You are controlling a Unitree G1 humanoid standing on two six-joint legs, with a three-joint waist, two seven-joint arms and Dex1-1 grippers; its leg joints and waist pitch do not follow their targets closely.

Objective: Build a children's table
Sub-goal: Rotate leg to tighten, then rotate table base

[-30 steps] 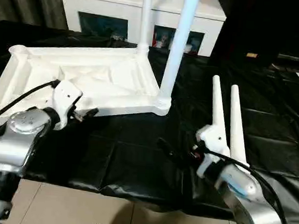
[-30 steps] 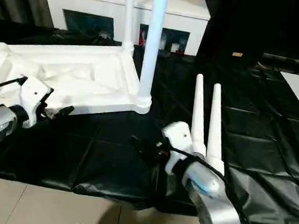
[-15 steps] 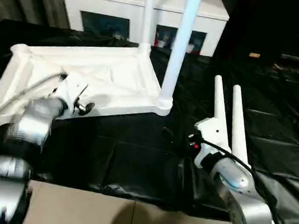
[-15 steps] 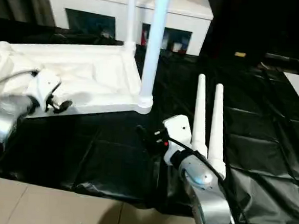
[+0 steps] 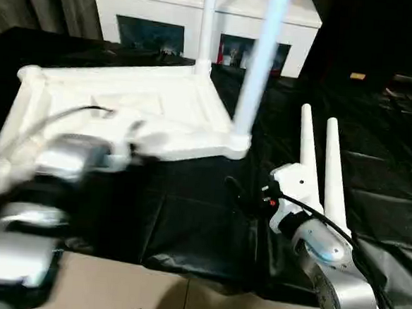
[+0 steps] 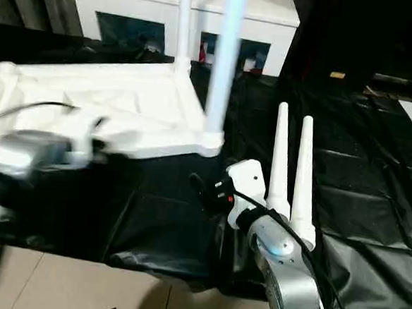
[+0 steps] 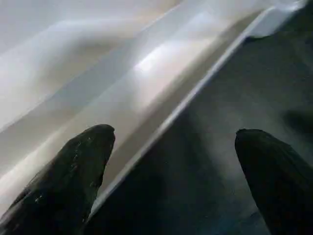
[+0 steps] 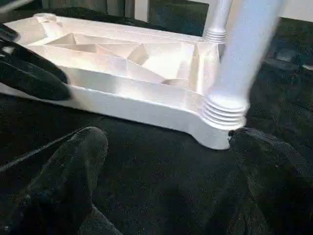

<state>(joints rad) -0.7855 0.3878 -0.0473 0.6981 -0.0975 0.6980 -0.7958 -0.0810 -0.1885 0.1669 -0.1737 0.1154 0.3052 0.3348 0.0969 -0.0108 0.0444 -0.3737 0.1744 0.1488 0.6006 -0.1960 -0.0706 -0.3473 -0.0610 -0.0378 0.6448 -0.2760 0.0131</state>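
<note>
The children's table top (image 5: pixel 125 103) lies upside down on black cloth, ribs up. Two white legs stand in its right-hand corner sockets, one far (image 5: pixel 206 27) and one near (image 5: pixel 258 66). Two loose legs (image 5: pixel 332 170) lie side by side to the right. My left gripper (image 7: pixel 171 161) is open, its fingers (image 7: pixel 73 171) wide apart over the top's near rim (image 7: pixel 161 88), holding nothing. My right gripper (image 5: pixel 240 194) is open low over the cloth, just left of the loose legs and facing the near socket (image 8: pixel 222 115).
A white cabinet (image 5: pixel 167 3) with glass doors stands behind the work. The black cloth (image 5: pixel 180 216) ends at a front edge above tiled floor (image 5: pixel 147 292). My left arm (image 5: pixel 57 165) is blurred by motion.
My left arm has swung right along the table top's near rim, its gripper now closer to the near-right corner. The camera has shifted slightly. The right arm has barely moved.
</note>
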